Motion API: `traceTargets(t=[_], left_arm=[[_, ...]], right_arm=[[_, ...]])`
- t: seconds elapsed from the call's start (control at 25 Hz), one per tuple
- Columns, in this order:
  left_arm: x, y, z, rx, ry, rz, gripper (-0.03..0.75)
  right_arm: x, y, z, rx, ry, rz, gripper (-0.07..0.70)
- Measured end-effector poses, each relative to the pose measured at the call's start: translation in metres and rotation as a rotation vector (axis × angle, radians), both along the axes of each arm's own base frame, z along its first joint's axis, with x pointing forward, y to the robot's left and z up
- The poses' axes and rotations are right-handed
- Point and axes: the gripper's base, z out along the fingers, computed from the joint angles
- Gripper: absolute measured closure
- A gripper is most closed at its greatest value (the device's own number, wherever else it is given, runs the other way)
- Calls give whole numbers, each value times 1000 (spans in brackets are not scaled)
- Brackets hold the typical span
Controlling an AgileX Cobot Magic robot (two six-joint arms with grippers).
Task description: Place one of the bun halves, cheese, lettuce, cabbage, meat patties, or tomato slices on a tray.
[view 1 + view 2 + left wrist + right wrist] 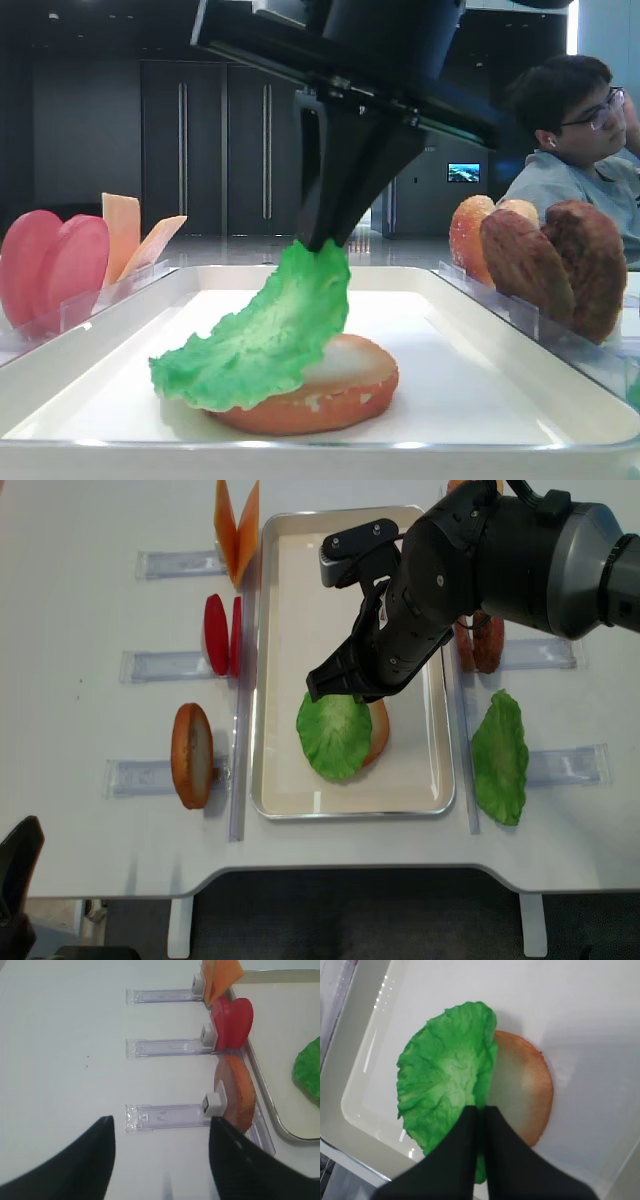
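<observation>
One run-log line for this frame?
right gripper: shut on lettuce | lettuce: draped over bun half in tray | left gripper: open, empty

One high view looks straight down on the bench (80,600); another sits low at the tray (90,400) rim; both share the tray.

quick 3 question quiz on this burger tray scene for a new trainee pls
1. True or false: the right gripper is shut on the lettuce.
2. What lies under that lettuce on the tray? A) a meat patty B) a bun half C) cheese
3. Fill in: the left gripper hovers ____ beside the tray, holding nothing.

Key
1. True; its jaws pinch the leaf's edge.
2. B, the bun half, partly covered.
3. open
</observation>
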Motion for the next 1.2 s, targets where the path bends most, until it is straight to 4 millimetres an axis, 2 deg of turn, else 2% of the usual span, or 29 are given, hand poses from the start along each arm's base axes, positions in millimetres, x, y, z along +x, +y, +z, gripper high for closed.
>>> traceTargets(t=[0.16,0.4,0.52,0.68,0.96,1.2], left_arm=[[0,0,0,0,0,0,263],[0,0,0,4,0,-2,263],[0,0,0,4,0,-2,263],[0,0,0,4,0,-2,263],[0,0,0,4,0,-2,263],[0,0,0,4,0,-2,263]], right_arm=[[0,0,0,-4,-3,3,522],[1,-1,0,-12,-11,9,255],[1,-2,-1,-25,-13,-9,178],[3,-7,-2,-75,-20,-40,147],[2,-12,-2,-140,5,-60,144],[6,-11,12,-173,4,-68,144]])
